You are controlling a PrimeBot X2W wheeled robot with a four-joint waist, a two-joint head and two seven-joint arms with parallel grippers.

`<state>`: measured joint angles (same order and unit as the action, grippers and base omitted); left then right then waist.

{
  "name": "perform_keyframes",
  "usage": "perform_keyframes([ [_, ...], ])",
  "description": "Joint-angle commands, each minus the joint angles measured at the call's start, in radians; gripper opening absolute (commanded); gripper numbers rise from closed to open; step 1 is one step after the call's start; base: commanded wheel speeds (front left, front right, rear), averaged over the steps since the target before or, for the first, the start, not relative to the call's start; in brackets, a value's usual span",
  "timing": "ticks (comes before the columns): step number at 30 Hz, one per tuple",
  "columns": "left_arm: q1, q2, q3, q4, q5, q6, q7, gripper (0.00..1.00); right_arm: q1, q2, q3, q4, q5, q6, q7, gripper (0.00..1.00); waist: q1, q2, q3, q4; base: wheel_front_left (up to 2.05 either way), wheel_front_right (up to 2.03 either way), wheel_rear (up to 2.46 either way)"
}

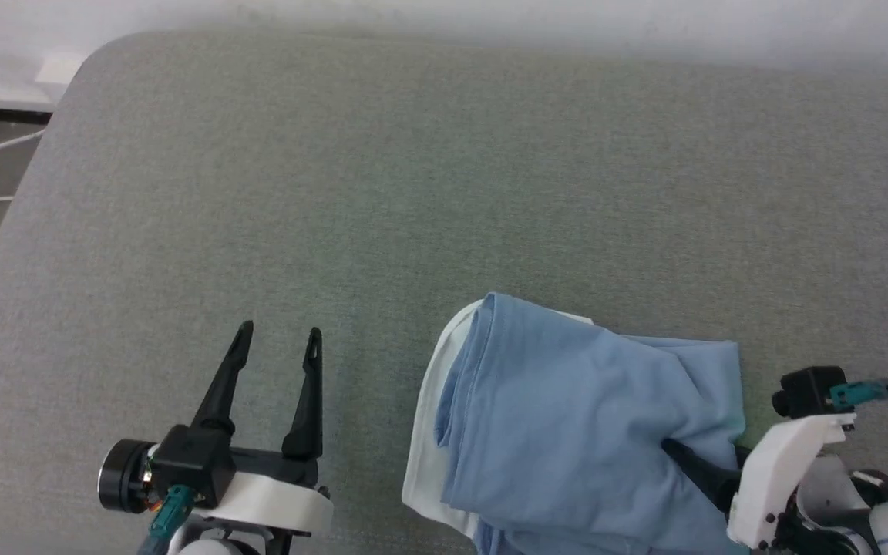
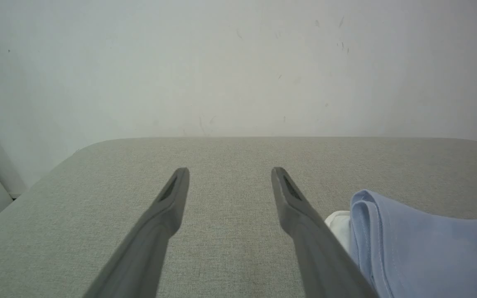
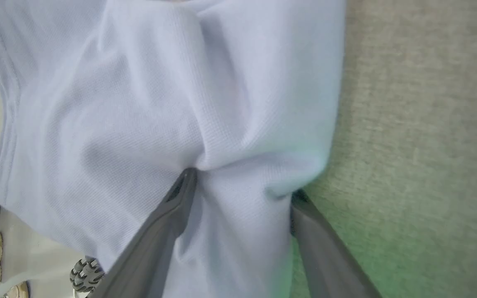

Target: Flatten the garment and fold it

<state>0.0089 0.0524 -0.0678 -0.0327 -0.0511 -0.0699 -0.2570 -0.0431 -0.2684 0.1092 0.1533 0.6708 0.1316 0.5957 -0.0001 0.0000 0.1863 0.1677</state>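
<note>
While the light blue garment (image 1: pixel 567 416) lies bunched at the near edge of the grey tabletop (image 1: pixel 413 169), right of its middle, with white trim (image 1: pixel 422 432) along the side facing the tabletop's left end, the right pincer (image 3: pixel 243 184) stands wide at that same near edge. One of its dark fingers lies on top of the knit and the other's tip is tucked under a fold, so cloth sits between jaws that are not closed on it. The left pincer (image 1: pixel 279 331), also spread wide and holding nothing, hovers over the tabletop's near left part, fingers pointing toward its far edge.
</note>
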Motion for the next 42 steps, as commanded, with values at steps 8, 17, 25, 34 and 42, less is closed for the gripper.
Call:
perform_keyframes([
  [8,-0.021,-0.002,0.003,0.011,0.006,-0.013,-0.005,1.0,-0.063,-0.008,0.113,0.095,-0.025,-0.001,-0.069,0.0,0.0001,0.0,-0.009,0.007,0.0,0.0,0.0],
  [17,-0.077,-0.002,-0.061,0.011,-0.082,0.044,-0.005,1.0,-0.218,-0.196,0.2,0.048,-0.277,-0.001,-0.168,0.0,0.0001,0.0,-0.003,-0.141,0.0,0.0,0.0],
  [25,-0.198,-0.002,-0.164,0.021,-0.042,0.06,-0.005,1.0,-0.399,-0.398,0.272,0.017,-0.365,-0.001,-0.142,0.0,0.0001,0.0,0.115,-0.309,0.0,0.0,0.0],
  [34,-0.317,0.016,-0.135,0.006,-0.023,0.03,-0.005,1.0,-0.496,-0.593,0.241,0.117,-0.391,-0.001,-0.195,0.0,0.0001,0.0,0.3,-0.36,0.0,0.0,0.0],
  [42,-0.357,0.028,-0.117,-0.015,-0.009,0.003,-0.005,1.0,-0.509,-0.651,0.067,0.3,-0.455,-0.001,-0.31,0.0,0.0001,0.0,0.416,-0.319,0.0,0.0,0.0],
])
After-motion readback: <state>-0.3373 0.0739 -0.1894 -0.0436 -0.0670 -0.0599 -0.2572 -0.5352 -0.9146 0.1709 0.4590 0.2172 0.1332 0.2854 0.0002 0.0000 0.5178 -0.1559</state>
